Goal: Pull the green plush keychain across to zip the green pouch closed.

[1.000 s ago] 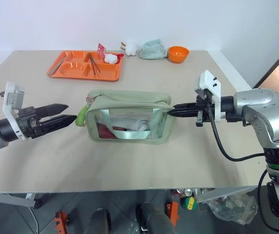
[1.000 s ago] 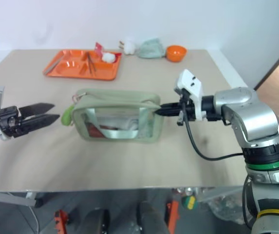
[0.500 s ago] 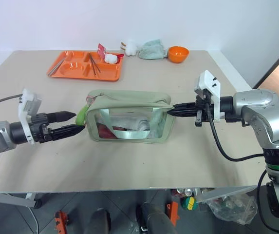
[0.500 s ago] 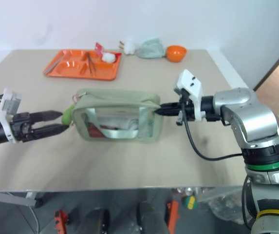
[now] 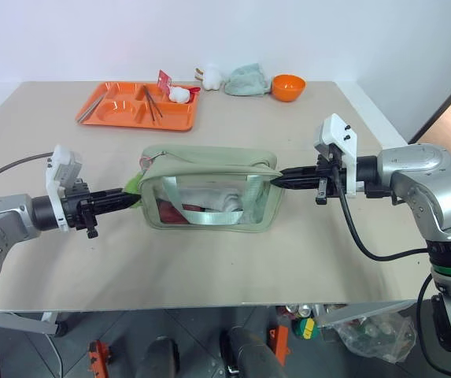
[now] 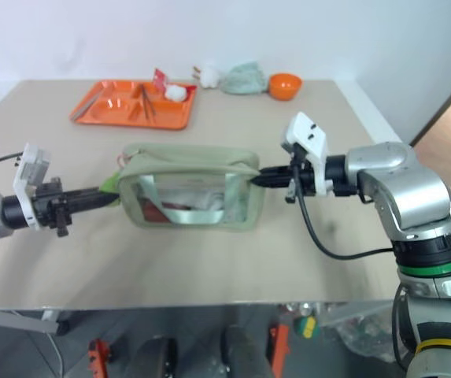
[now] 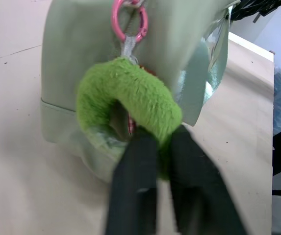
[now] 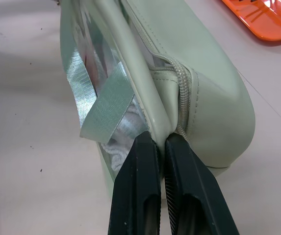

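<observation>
The green pouch [image 5: 209,189] stands mid-table, with clear sides and pale straps. At its left end the green plush keychain [image 7: 130,93] hangs from a pink ring [image 7: 129,22] on the zipper. My left gripper [image 7: 161,139] reaches in level from the left and is shut on the keychain [image 5: 134,183], pinching the fuzzy loop between both fingers. My right gripper [image 5: 279,179] is shut on the pouch's right end, clamping the rim next to the zipper [image 8: 179,93].
An orange tray [image 5: 115,110] with utensils and a white item lies at the back left. A pale teal cloth [image 5: 246,79], a white plush [image 5: 212,76] and an orange bowl [image 5: 288,87] sit at the back. The table's front edge [image 5: 209,305] is close.
My left gripper moved right to the pouch's left end and went from open to shut on the keychain. The right gripper and pouch stayed put.
</observation>
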Controlling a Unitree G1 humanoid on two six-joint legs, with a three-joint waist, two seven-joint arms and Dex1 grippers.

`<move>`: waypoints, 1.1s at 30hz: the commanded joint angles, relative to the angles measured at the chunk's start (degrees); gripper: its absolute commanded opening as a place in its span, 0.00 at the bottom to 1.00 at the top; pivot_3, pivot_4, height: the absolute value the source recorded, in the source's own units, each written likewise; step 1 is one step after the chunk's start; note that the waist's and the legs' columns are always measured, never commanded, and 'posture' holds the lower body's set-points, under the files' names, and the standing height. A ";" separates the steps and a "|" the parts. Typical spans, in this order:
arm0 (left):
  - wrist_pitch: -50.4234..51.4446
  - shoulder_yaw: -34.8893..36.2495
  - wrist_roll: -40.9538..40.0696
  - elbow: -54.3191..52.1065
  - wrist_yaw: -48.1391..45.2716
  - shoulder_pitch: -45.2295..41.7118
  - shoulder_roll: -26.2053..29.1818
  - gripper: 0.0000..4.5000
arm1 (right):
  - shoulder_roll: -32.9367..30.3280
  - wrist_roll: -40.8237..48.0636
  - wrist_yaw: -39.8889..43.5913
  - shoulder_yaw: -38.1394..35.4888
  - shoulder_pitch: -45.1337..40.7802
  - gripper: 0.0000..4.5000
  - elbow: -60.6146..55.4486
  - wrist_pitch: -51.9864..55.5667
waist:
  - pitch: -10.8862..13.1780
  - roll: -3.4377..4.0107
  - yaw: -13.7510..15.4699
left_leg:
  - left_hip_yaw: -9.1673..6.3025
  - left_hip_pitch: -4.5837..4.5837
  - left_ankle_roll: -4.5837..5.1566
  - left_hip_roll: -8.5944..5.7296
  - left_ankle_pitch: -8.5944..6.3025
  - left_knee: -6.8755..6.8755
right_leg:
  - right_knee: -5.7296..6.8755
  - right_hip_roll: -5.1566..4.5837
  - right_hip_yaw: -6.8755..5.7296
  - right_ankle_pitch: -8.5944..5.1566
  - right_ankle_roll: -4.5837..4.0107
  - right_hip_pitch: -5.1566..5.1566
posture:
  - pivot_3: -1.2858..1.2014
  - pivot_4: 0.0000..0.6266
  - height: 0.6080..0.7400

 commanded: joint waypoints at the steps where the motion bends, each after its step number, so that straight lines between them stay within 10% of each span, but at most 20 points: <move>1: -0.85 2.79 -0.37 0.33 -1.03 -0.51 1.55 0.00 | -0.47 0.12 -0.23 -1.06 -0.64 0.00 -0.96 -0.31 | 0.00 0.00 0.00 | 0.00 0.00 0.00 0.00 0.00 0.00 | 0.00 0.00 0.00 0.00 0.00 0.00 | 0.52 0.24 1.00; 16: -5.34 0.53 2.79 6.57 0.02 -15.72 -0.35 0.00 | 0.55 -0.72 -0.10 -0.13 -1.84 0.00 0.37 -1.49 | 0.00 0.00 0.14 | -0.02 -0.01 0.00 0.00 0.00 0.00 | 0.00 0.02 -0.03 0.00 0.00 0.01 | 0.52 0.24 1.00; 33: -13.31 -18.86 15.15 6.21 -10.29 -30.29 -6.46 0.00 | 0.52 -0.24 -2.01 -1.52 -0.74 0.00 -1.31 -0.95 | 0.00 0.00 -0.02 | -0.02 -0.01 0.00 -0.03 0.00 0.05 | 0.00 0.03 0.04 0.03 0.05 0.06 | 0.52 0.24 1.00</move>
